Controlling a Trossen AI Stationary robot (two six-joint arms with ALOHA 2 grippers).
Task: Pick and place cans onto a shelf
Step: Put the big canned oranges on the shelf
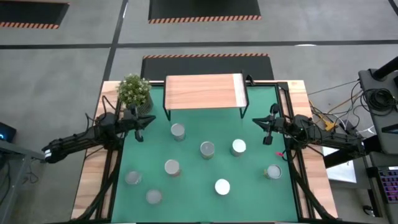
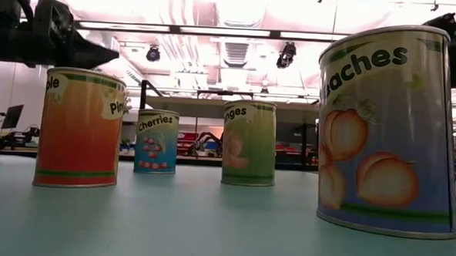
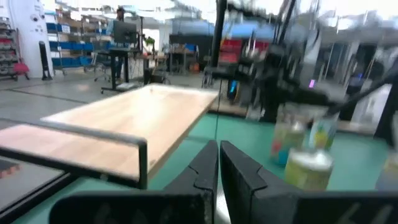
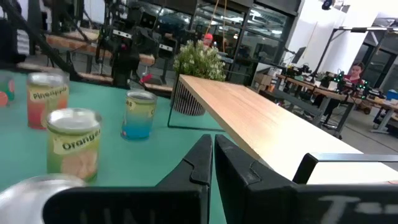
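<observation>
Several cans with silvery tops stand upright on the green table top (image 1: pixel 249 199), among them one (image 1: pixel 178 131) in front of the shelf, one (image 1: pixel 207 149) at the middle and one (image 1: pixel 273 172) at the right. The light-wood shelf (image 1: pixel 204 92) on black legs stands at the far edge and has nothing on it. My left gripper (image 1: pixel 146 124) is shut and empty, left of the shelf's near left leg; in its wrist view (image 3: pixel 219 144) it points past the shelf (image 3: pixel 124 124). My right gripper (image 1: pixel 265 129) is shut and empty, right of the shelf (image 4: pixel 261 127).
A potted green plant (image 1: pixel 134 92) stands at the shelf's left end, close to my left gripper. The low view shows labelled cans close up: pineapple (image 2: pixel 80 129), cherries (image 2: pixel 156 140), oranges (image 2: pixel 249 143), peaches (image 2: pixel 386 127). Cables and equipment (image 1: pixel 379 99) lie beyond the table's right edge.
</observation>
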